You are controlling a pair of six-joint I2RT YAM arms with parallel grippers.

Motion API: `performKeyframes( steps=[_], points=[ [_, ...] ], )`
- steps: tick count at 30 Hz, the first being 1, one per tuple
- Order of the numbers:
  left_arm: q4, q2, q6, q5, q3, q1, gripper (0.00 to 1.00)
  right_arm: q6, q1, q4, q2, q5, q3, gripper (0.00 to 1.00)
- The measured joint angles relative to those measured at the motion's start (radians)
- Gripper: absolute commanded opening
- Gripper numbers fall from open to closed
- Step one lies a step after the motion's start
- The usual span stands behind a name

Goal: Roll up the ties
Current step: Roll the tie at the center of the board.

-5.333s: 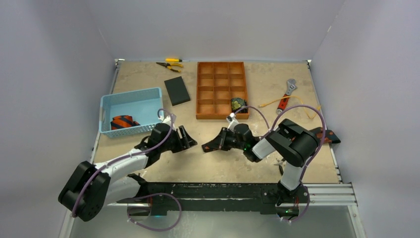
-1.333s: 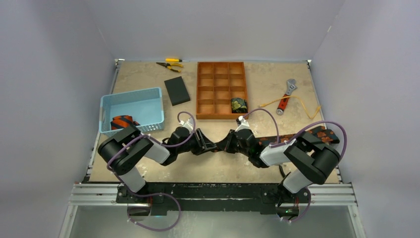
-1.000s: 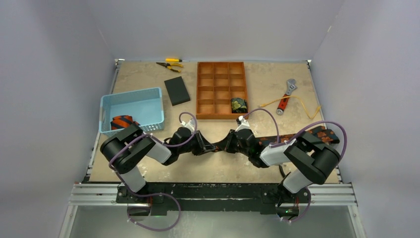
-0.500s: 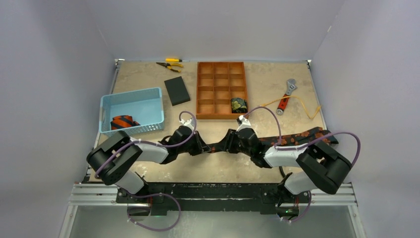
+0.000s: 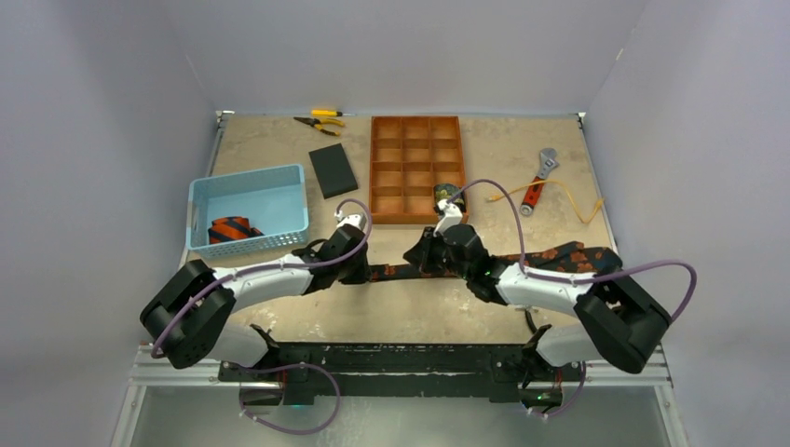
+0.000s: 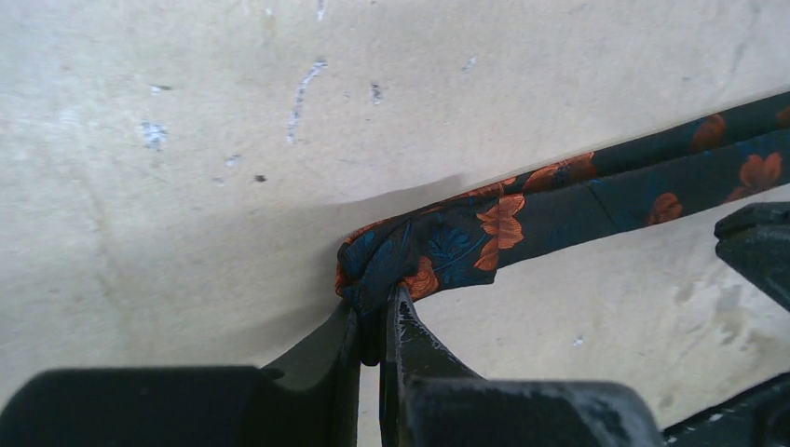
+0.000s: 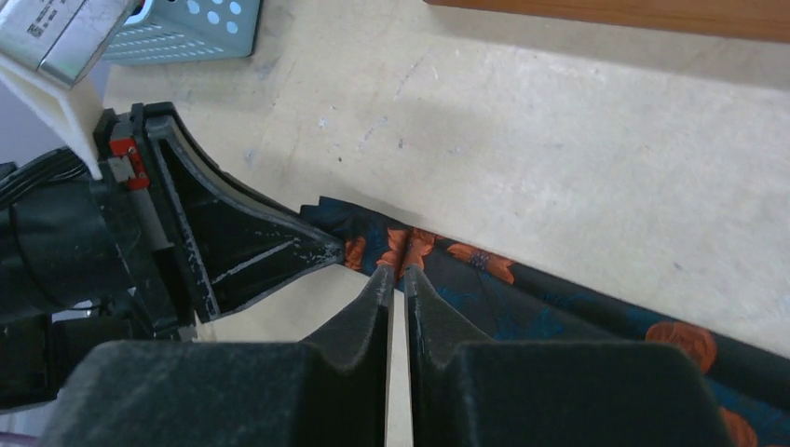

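Tie (image 6: 559, 196), dark blue with orange flowers, pinched at its folded end.
It lies flat on the table (image 5: 261, 140) before the orange tray (image 5: 401, 221), long axis side to side, folded end pointing left. Left gripper (image 6: 377, 303) is closed on this fold. Right gripper (image 7: 398, 275) has jaws almost together, tips above the cloth; it does not hold it.

The folded end of the red-orange flowered tie (image 6: 522, 209) vanishes between the shut fingers of the left tool (image 6: 377, 307), and its far length runs off the picture's edge. At the right tool (image 7: 396, 275), the tips do not pinch the fabric. The wooden tray (image 7: 652, 11) beyond is cropped to a sliver.
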Motion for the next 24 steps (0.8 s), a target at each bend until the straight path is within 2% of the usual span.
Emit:
performKeyframes(
  steps=[12,18,24],
  points=[
    [-0.425,-0.014,0.169,-0.202,0.207,0.0,0.0,-0.047,0.052,0.013,0.203,-0.071,0.138,0.04],
    [-0.554,-0.013,0.213,-0.305,0.263,0.0,0.0,-0.043,0.089,0.048,0.288,-0.096,0.192,0.03],
    [-0.61,-0.007,0.233,-0.37,0.288,0.0,0.0,-0.005,0.109,0.12,0.425,-0.143,0.278,0.02]
  ],
)
